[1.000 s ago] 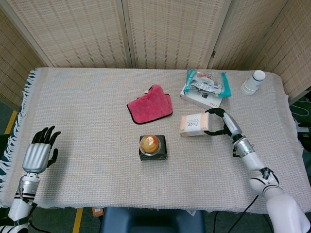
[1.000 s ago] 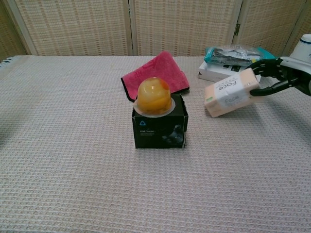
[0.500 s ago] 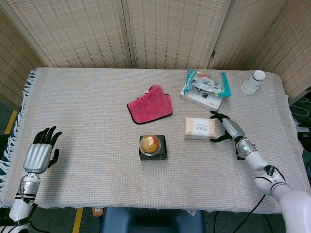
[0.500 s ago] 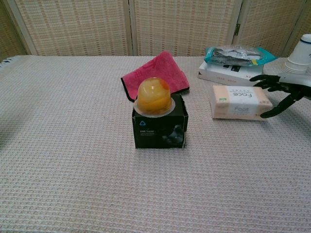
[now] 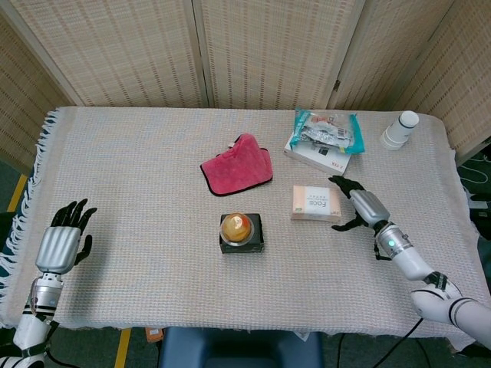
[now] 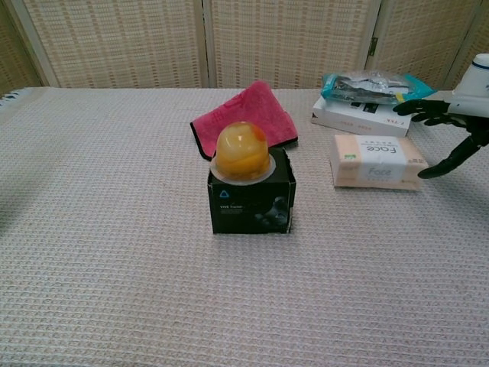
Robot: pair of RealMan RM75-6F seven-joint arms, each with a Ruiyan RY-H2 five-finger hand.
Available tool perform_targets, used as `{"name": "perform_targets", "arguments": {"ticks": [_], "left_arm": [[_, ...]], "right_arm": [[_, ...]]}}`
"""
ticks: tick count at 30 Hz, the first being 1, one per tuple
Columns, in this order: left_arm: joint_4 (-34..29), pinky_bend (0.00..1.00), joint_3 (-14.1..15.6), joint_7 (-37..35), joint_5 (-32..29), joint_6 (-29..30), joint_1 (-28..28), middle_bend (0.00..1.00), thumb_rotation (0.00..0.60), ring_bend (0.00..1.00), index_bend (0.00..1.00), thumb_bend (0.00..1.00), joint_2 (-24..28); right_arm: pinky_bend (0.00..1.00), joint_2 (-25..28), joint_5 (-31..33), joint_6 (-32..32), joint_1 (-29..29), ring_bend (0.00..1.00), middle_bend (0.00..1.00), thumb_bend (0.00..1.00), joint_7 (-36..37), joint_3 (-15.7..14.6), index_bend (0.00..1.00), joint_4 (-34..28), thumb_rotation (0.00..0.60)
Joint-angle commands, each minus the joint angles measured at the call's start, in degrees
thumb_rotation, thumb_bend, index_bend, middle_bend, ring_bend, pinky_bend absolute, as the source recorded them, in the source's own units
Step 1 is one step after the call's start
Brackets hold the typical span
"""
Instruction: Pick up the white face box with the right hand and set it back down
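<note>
Black fingers spread and empty, the right hand (image 5: 357,205) hovers just beside the white face box (image 5: 315,203), which lies flat on the table at the hand's nine o'clock, not touching it. The left hand (image 5: 63,239) rests open at the near left edge. Beyond, a woven cloth (image 5: 138,161) covers the table, backed by wicker screens (image 5: 261,46).

The head view looks steeply down from high above the near edge, taking in the whole bench (image 5: 138,192) under its beige woven cloth, back to the wicker screen (image 5: 261,46). The chest view sits low and close, facing down at a slant across the bench. Both share the black box topped by an orange dome (image 5: 241,232) (image 6: 250,191) and the crumpled red cloth (image 5: 238,165) (image 6: 246,115).
</note>
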Motion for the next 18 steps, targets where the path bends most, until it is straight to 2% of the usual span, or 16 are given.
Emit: {"name": "perform_targets", "arguments": {"ticks": [1, 6, 8, 13, 18], "left_arm": [[0.2, 0.11, 0.1, 0.2, -0.3, -0.5, -0.1, 0.0, 0.6, 0.0, 0.16, 0.55, -0.1], [-0.1, 0.11, 0.3, -0.1, -0.3, -1.0, -0.2, 0.0, 0.6, 0.0, 0.16, 0.55, -0.1], [-0.3, 0.11, 0.3, -0.3, -0.2, -1.1, -0.2, 0.0, 0.6, 0.0, 0.16, 0.55, -0.1], [0.1, 0.11, 0.3, 0.1, -0.5, -1.1, -0.2, 0.0, 0.6, 0.0, 0.16, 0.55, -0.2], [0.9, 0.11, 0.0, 0.2, -1.2, -1.6, -0.4, 0.0, 0.6, 0.0, 0.16, 0.55, -0.6]], "right_arm": [[0.0, 5.9, -1.8, 16.9, -9.3, 0.0, 0.0, 0.0, -19.5, -1.3, 0.0, -15.8, 0.6], [0.0, 7.4, -0.5, 19.3, -14.9, 0.0, 0.0, 0.0, -34.4, -5.5, 0.0, -19.3, 0.6], [0.0, 7.8, 1.4, 19.0, -16.3, 0.0, 0.0, 0.0, -37.5, -6.0, 0.0, -18.9, 0.6], [0.0, 7.8, 6.3, 18.6, -19.1, 0.0, 0.0, 0.01, -39.3, -5.2, 0.0, -14.0, 0.6], [0.0, 7.5, 8.0, 17.8, -19.6, 0.0, 0.0, 0.01, -40.6, -3.9, 0.0, -10.9, 0.6]]}}
